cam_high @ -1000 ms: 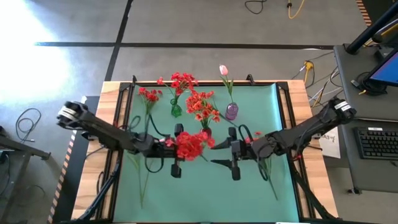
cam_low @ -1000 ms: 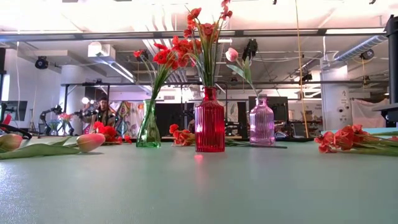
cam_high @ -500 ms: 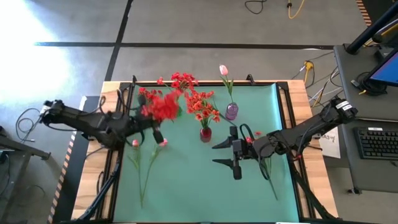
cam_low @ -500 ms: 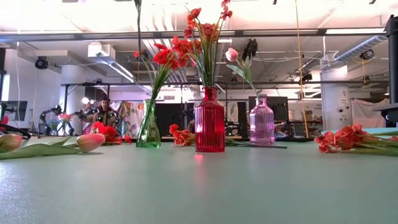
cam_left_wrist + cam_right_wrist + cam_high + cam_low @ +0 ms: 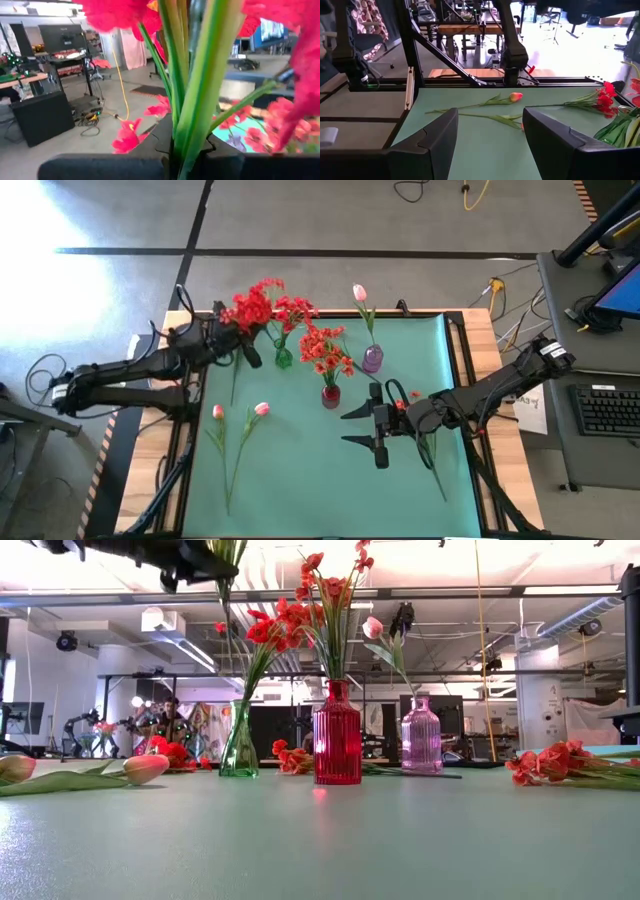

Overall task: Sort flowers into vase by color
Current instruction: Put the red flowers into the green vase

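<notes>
Above the far-left corner of the green surface [image 5: 330, 470], the left end effector [image 5: 243, 352] pinches the stem of a bushy red flower cluster [image 5: 250, 306], its fingers pressed together on it. A second ago that cluster hung over the middle of the surface; half a second ago it was partway toward the green vase [image 5: 284, 358], and it now sits beside that vase's blossoms. The right end effector [image 5: 360, 427] has not moved, its fingers spread and holding nothing, near the red vase [image 5: 330, 395]. Two pink tulip buds [image 5: 261, 409] lie on the left. No legible writing shows.
</notes>
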Robot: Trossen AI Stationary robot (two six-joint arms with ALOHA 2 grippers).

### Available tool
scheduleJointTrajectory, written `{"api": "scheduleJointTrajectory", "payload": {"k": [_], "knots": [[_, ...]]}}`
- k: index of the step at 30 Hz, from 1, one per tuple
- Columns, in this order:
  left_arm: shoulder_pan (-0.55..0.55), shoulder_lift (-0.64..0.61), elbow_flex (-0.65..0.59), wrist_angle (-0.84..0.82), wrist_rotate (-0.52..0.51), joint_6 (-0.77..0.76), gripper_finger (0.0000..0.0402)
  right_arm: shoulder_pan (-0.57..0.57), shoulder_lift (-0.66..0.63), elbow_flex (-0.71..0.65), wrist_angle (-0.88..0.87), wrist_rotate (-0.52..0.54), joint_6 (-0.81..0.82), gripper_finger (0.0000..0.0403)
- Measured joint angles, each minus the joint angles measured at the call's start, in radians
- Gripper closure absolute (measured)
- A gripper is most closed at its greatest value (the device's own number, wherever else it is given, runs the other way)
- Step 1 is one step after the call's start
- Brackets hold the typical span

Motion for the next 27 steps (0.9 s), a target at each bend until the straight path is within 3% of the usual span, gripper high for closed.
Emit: {"api": "scheduleJointTrajectory", "payload": {"k": [7,27], "knots": [[0.100,0.030,-0.048,0.059,0.047,-0.027,0.0400,0.000,0.000,0.000,0.000,0.000,0.000,0.0188],[0.104,0.156,-0.050,0.083,0.029,-0.084,0.0400,0.000,0.000,0.000,-0.011,0.027,-0.008,0.0187]]}}
